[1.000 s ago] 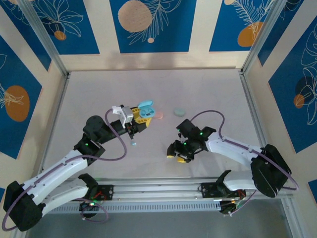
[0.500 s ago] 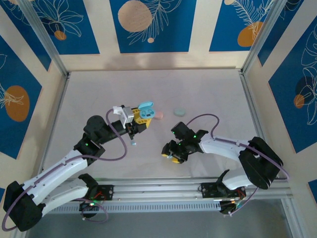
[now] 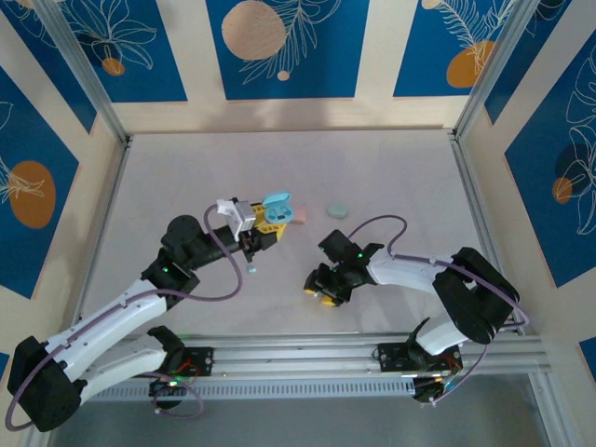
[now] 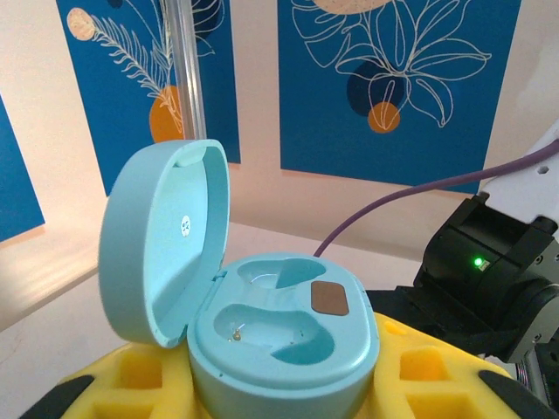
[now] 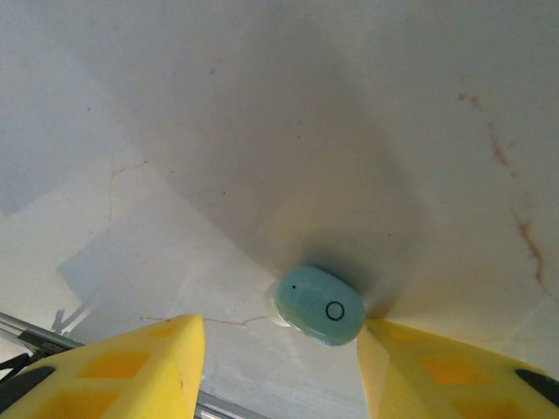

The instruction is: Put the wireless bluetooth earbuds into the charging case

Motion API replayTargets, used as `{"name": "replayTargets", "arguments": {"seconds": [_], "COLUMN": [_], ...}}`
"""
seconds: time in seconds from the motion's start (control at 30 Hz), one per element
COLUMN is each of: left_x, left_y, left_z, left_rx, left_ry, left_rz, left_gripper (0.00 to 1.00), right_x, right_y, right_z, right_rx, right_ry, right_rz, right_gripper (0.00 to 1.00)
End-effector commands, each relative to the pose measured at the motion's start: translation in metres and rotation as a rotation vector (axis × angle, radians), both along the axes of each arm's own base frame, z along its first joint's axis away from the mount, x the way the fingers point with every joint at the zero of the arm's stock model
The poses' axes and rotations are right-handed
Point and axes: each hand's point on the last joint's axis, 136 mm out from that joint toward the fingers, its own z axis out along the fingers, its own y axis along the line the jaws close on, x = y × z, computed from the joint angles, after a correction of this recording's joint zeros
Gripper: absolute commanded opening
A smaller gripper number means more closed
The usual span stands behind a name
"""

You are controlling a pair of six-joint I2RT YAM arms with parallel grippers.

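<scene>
Mint earbud [image 5: 319, 305] lies on the worktop [image 5: 262, 131] between the right fingers [image 5: 131, 367], almost touching one. These have swung inward over it and, apart, are narrowing, so pickup looks imminent. Left fingers [image 4: 419, 367] stay clamped on the open charging case [image 4: 284, 323], both sockets empty.

the far half of the worktop [image 3: 279, 158] lies open. a pink case [image 3: 298, 216] sits just beside the left end effector [image 3: 268, 222], a mint case [image 3: 337, 211] near it; a bare lane separates the right end effector [image 3: 321, 291].
</scene>
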Motion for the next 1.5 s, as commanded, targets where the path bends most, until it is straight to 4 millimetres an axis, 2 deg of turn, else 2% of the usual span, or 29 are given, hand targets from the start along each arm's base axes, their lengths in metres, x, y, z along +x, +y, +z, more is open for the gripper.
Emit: {"name": "replayTargets", "arguments": {"seconds": [0.0,0.27,0.47,0.67,0.83,0.97,1.27,1.47], "left_x": [-0.005,-0.003,-0.002,-0.003,-0.004,-0.004,-0.006,-0.006], "left_y": [-0.003,-0.004,-0.005,-0.003,-0.002,-0.002,0.000,0.000], "left_z": [0.017,0.015,0.013,0.013,0.013,0.014,0.016,0.016], "left_rx": [-0.018,-0.012,-0.006,-0.003,-0.003,-0.009,-0.017,-0.016], "left_ry": [-0.042,-0.038,-0.035,-0.037,-0.039,-0.038,-0.041,-0.041], "left_rz": [-0.024,-0.023,-0.022,-0.016,-0.014,-0.018,-0.015,-0.013], "left_gripper": [0.21,0.21,0.21,0.21,0.21,0.21,0.21,0.21], "right_x": [0.015,0.028,0.036,0.033,0.033,0.030,0.027,0.018], "right_y": [0.000,0.000,0.009,0.003,-0.003,0.004,0.006,0.009], "right_z": [0.001,0.002,0.004,0.005,0.011,0.010,0.000,0.007], "right_rx": [-0.026,-0.072,-0.079,-0.171,-0.254,-0.217,-0.213,-0.183], "right_ry": [-0.049,-0.084,-0.096,-0.107,-0.155,-0.147,-0.116,-0.100], "right_rz": [0.005,0.041,0.117,0.205,0.385,0.494,0.562,0.578], "right_gripper": [0.50,0.45,0.44,0.44,0.44,0.45,0.46,0.43]}}
